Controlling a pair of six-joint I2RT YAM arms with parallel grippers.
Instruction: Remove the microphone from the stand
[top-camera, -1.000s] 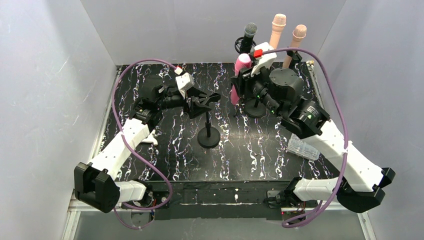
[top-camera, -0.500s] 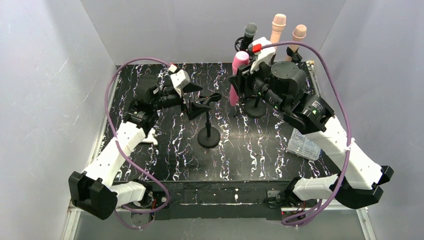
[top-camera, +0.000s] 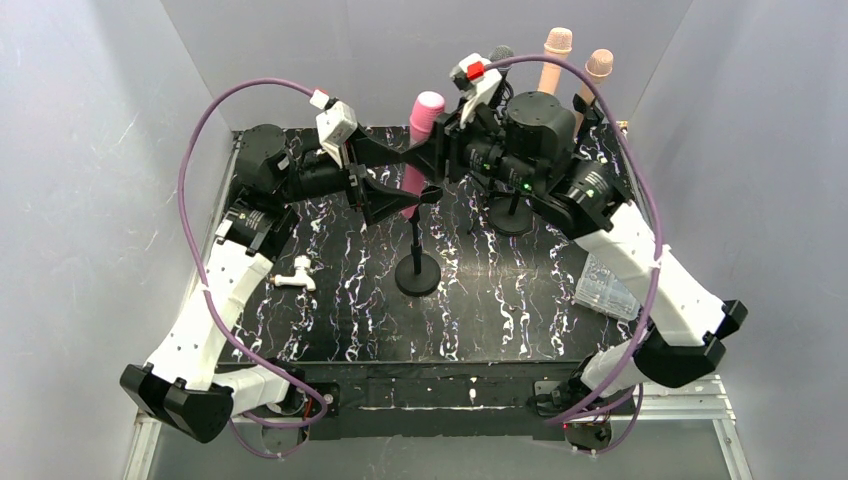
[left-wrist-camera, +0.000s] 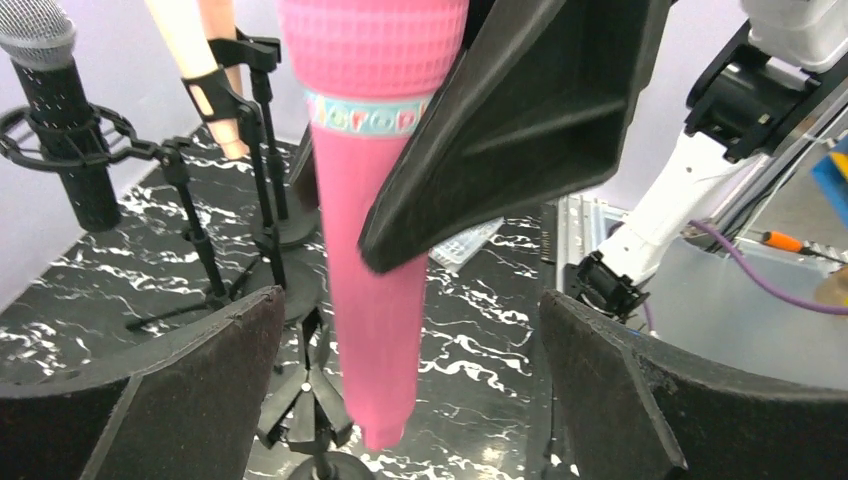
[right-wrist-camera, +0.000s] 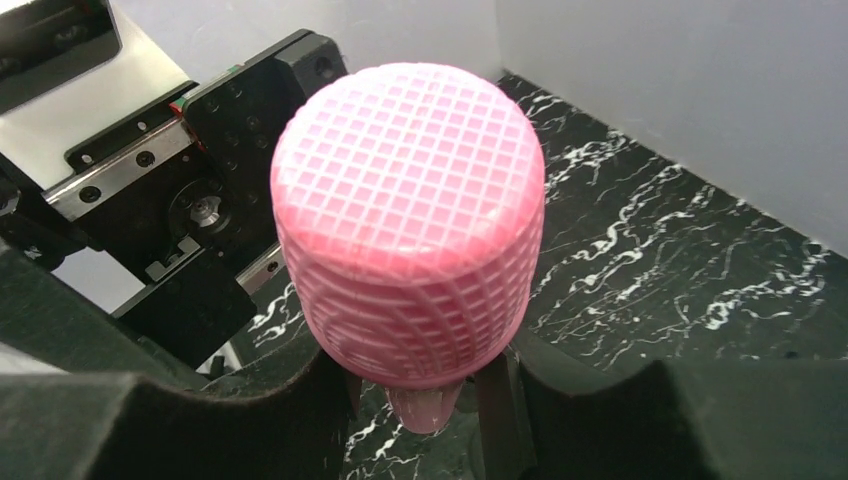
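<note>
**desk:** while the pink microphone (top-camera: 425, 115) hangs upright over the marbled table (top-camera: 500, 310), which arm has it?

**photographer:** the right gripper (top-camera: 446, 152). its two fingers pinch the handle just below the mesh head. the right wrist view looks straight down on that head, with a black finger (right-wrist-camera: 150, 420) at either side.

**desk:** and the left gripper?

**photographer:** the left gripper (left-wrist-camera: 400, 400) is spread wide. its pads stand well apart on either side of the handle's lower end, and neither touches it.

**desk:** where is the microphone relative to the stand?

**photographer:** it is out of it. the stand (top-camera: 417, 272) sits mid-table. from the left wrist, its forked clip (left-wrist-camera: 305, 410) shows low beside the microphone's narrow foot. the foot hangs free, above the clip.

**desk:** anything else in frame?

**photographer:** a black microphone (left-wrist-camera: 60, 110) in a ring mount at the back of the table, a clear plastic box (top-camera: 608, 292) to the right, and a small white object (top-camera: 297, 275) near the left arm. i cannot tell what that object is.
</note>
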